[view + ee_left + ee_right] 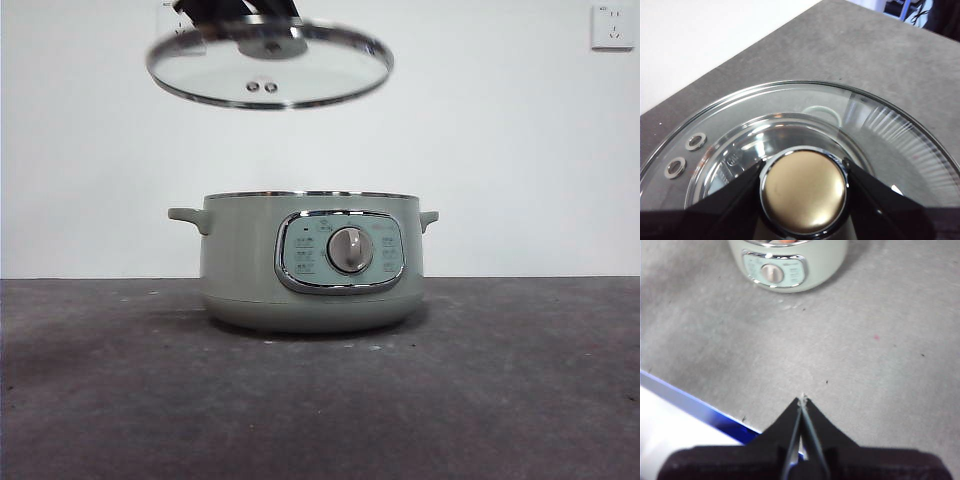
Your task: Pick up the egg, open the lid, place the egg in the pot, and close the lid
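Observation:
The glass lid (270,75) hangs tilted in the air above and a little left of the pot (240,260). My left gripper (240,12) holds it from above. In the left wrist view that gripper (804,170) is shut on the lid's round knob (804,192), with the glass (790,100) spread below it. The sage-green pot stands open on the grey table, its dial (350,249) facing the front camera. A sliver of the orange egg (783,241) shows inside the pot's rim (825,260). My right gripper (802,401) is shut and empty, well back from the pot.
The grey table (500,380) runs to a white wall with a socket (611,25) at the upper right. In the right wrist view a blue strip (690,402) marks the table's edge close to my right gripper.

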Action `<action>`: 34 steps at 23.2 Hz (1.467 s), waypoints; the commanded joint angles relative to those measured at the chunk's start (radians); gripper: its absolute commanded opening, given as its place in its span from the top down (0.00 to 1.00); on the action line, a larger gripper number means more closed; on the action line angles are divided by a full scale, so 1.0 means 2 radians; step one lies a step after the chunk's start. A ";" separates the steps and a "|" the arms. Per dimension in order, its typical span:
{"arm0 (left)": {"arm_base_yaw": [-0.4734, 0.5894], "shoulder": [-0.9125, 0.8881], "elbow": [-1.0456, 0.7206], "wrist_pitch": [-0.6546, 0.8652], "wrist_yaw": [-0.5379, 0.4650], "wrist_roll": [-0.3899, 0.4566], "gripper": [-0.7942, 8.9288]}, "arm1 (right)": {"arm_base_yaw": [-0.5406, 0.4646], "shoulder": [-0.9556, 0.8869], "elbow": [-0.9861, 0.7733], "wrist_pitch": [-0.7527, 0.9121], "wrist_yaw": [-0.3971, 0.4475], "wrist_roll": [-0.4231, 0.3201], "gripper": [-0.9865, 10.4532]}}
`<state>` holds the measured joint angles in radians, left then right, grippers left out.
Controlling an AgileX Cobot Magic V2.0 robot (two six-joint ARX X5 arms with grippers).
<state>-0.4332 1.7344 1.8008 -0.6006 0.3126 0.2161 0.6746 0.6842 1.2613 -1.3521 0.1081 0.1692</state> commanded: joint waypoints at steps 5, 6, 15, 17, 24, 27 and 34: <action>-0.010 0.061 0.005 0.073 -0.006 0.002 0.93 | 0.001 -0.072 -0.048 -0.014 0.021 0.038 0.92; -0.010 0.068 0.005 0.078 -0.014 0.002 0.93 | 0.001 -0.080 -0.052 -0.014 0.021 0.038 0.92; -0.011 0.121 0.005 0.114 -0.026 -0.002 0.93 | 0.001 -0.090 -0.061 -0.014 0.023 0.045 0.92; -0.012 0.124 0.005 0.114 -0.026 -0.002 0.93 | 0.001 -0.090 -0.061 -0.014 0.025 0.044 0.92; -0.012 0.125 0.005 0.111 -0.025 -0.002 0.93 | 0.001 -0.090 -0.061 -0.014 0.039 0.044 0.92; -0.016 0.126 0.005 0.102 -0.025 -0.003 0.93 | 0.001 -0.090 -0.061 -0.014 0.039 0.044 0.92; -0.020 0.132 0.005 0.088 -0.026 -0.003 0.93 | 0.001 -0.090 -0.061 -0.014 0.039 0.044 0.92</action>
<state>-0.4648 1.9942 1.8008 -0.4381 0.2466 0.2070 0.6746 0.5064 1.1473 -1.3544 0.1837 0.2493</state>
